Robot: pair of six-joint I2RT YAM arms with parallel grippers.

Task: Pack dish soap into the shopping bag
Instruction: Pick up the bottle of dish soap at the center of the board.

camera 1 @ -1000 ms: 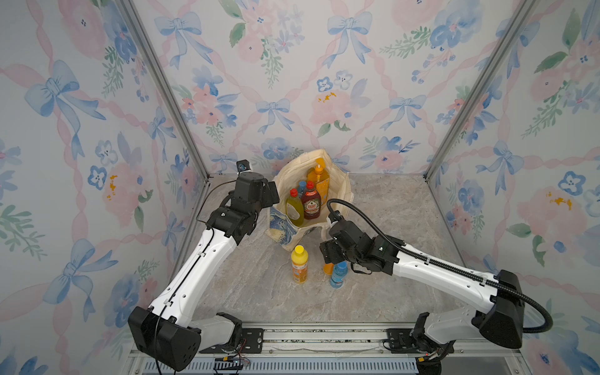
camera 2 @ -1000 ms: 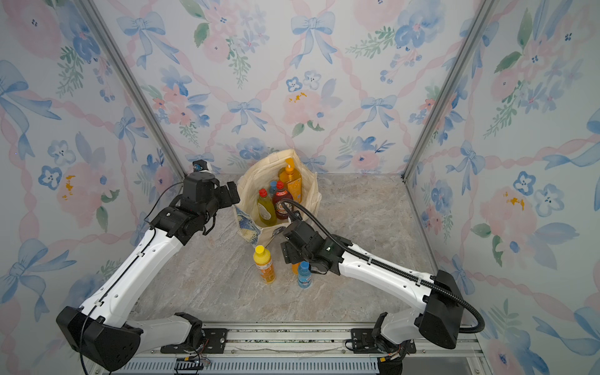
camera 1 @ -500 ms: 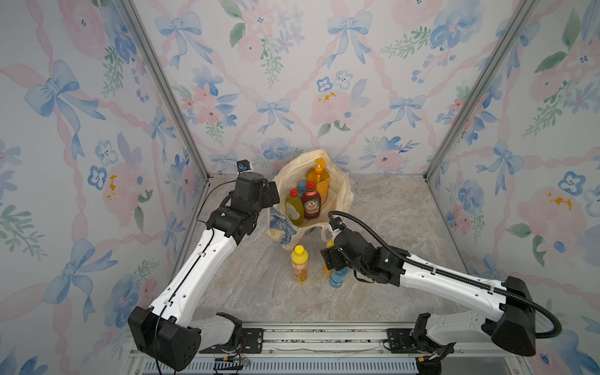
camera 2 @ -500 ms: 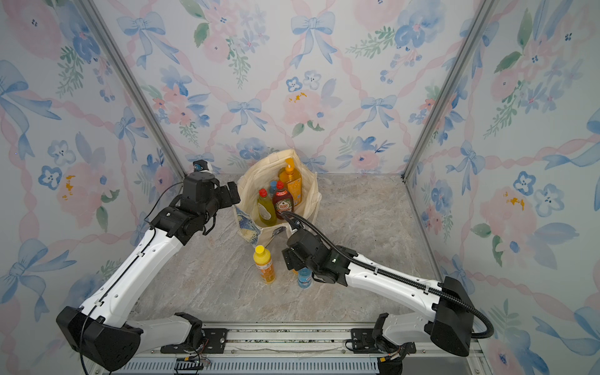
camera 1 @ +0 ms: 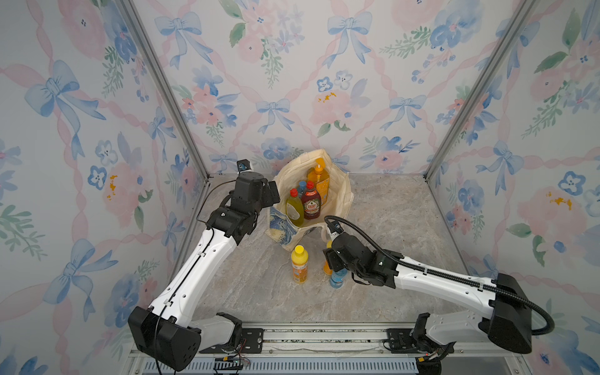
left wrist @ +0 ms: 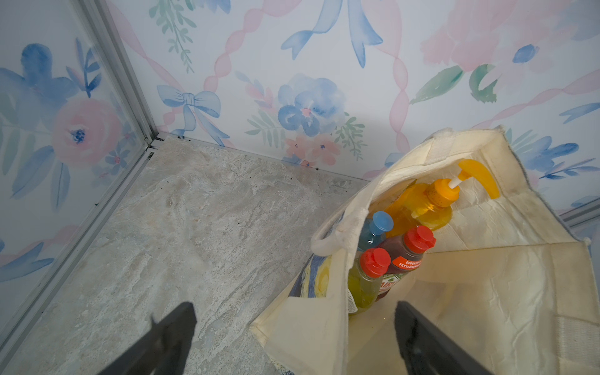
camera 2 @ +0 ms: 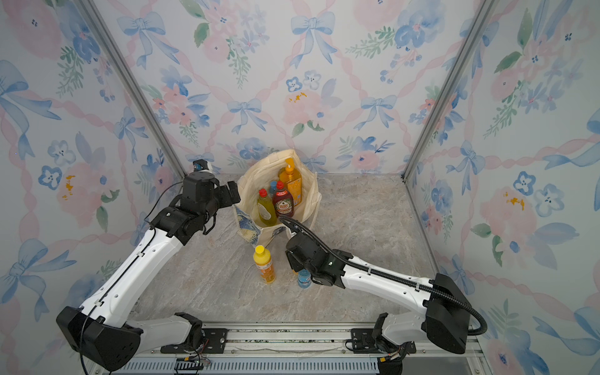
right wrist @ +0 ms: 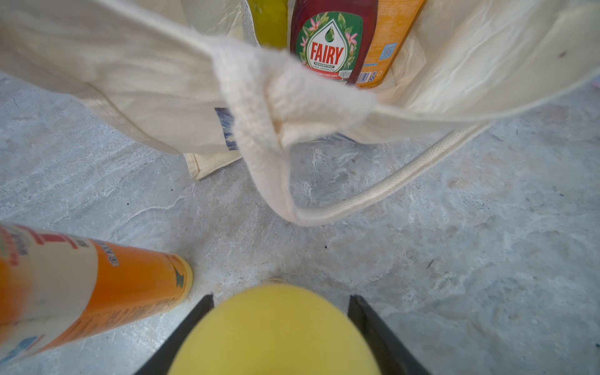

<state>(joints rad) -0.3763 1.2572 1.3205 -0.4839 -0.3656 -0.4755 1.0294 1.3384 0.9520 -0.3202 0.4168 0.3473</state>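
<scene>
The cream shopping bag (camera 1: 341,194) (left wrist: 487,292) stands open at the back. In it are a big orange pump bottle (left wrist: 422,201), a dark-red bottle (camera 1: 311,203), a yellow-green one (camera 1: 293,207) and a small blue one (left wrist: 378,224). My left gripper (left wrist: 293,305) is open just outside the bag's left rim. In front of the bag, my right gripper (right wrist: 281,297) (camera 1: 329,253) is closing on the yellow cap (right wrist: 276,334) of an orange bottle (camera 1: 327,268) standing on the floor. Another orange bottle (camera 1: 298,264) and a small blue bottle (camera 1: 337,279) stand beside it.
A loose bag handle (right wrist: 373,194) droops onto the marble floor (camera 1: 406,211) just ahead of the right gripper. Floral walls close in the back and both sides. A metal rail (camera 1: 308,337) runs along the front edge.
The right gripper has come down over the yellow-capped orange bottle and its jaws have narrowed onto the cap. The left arm has stayed at the bag's rim.
</scene>
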